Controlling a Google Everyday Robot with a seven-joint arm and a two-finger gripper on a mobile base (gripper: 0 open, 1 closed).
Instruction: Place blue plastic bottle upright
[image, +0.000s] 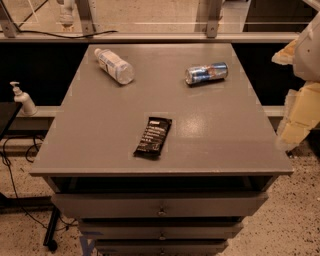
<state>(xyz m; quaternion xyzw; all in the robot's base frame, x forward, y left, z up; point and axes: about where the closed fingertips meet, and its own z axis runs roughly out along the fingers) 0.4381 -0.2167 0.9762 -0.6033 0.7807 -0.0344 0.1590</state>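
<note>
The blue plastic bottle (114, 65) lies on its side at the far left of the grey cabinet top (210, 135), its white cap pointing to the back left. My gripper (296, 122) hangs at the right edge of the view, beyond the cabinet's right side and far from the bottle. It holds nothing that I can see.
A blue-silver drink can (206, 73) lies on its side at the far right of the top. A black snack bar (153, 137) lies near the front middle. A small white pump bottle (22, 99) stands on a ledge to the left. Drawers (160, 205) sit below the top.
</note>
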